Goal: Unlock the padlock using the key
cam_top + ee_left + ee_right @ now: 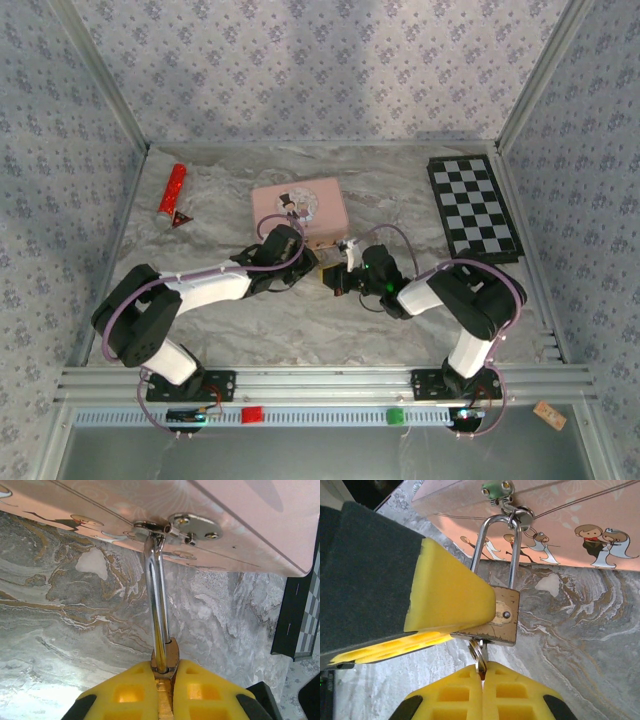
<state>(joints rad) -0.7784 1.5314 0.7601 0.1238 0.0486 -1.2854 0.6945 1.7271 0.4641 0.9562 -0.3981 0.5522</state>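
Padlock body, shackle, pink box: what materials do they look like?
Padlock body: brass-looking metal, dull gold, scuffed and mottled.
Shackle: steel or chromed metal, likely; bright mirror reflections.
Pink box: probably printed cardboard or thin tin; smooth satin face with cartoon couples, can't tell which.

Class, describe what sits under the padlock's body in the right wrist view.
A metal ring hangs under the padlock, entering the shut right tool. What it grips is hidden between its yellow pads.
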